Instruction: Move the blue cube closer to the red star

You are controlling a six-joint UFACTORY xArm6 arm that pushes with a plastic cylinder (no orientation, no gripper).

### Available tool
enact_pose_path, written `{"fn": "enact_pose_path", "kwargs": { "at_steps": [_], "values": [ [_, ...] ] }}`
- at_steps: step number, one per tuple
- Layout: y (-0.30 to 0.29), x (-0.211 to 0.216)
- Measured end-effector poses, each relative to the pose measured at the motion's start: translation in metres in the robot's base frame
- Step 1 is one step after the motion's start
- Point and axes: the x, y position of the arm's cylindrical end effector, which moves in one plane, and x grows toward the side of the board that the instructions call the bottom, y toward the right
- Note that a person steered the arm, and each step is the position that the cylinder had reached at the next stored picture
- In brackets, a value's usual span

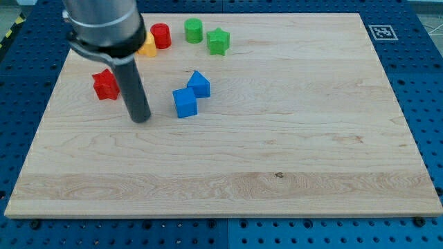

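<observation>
This place looks like a robotics lab or a test bench. A pale wooden board (277,152) lies on a blue metal plate with regular rows of holes (422,83), as used for fixing equipment. A black-and-white marker tag (380,32) sits at the board's corner. Yellow-black hazard tape (10,33) shows at the view's upper left edge.

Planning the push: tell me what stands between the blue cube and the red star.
Only my tip does. It rests on the board between the blue cube on the view's right and the red star on the view's left. No block lies between them; the other blue block touches the cube's far side.
</observation>
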Motion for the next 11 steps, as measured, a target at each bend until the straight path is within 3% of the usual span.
{"fn": "enact_pose_path", "kwargs": {
  "at_steps": [2,3,6,8,9,11],
  "values": [
    [0.108,-0.002],
    [0.118,-0.020],
    [0.035,-0.047],
    [0.091,-0.046],
    [0.085,-0.034],
    [-0.002,-0.021]
  ]
}}
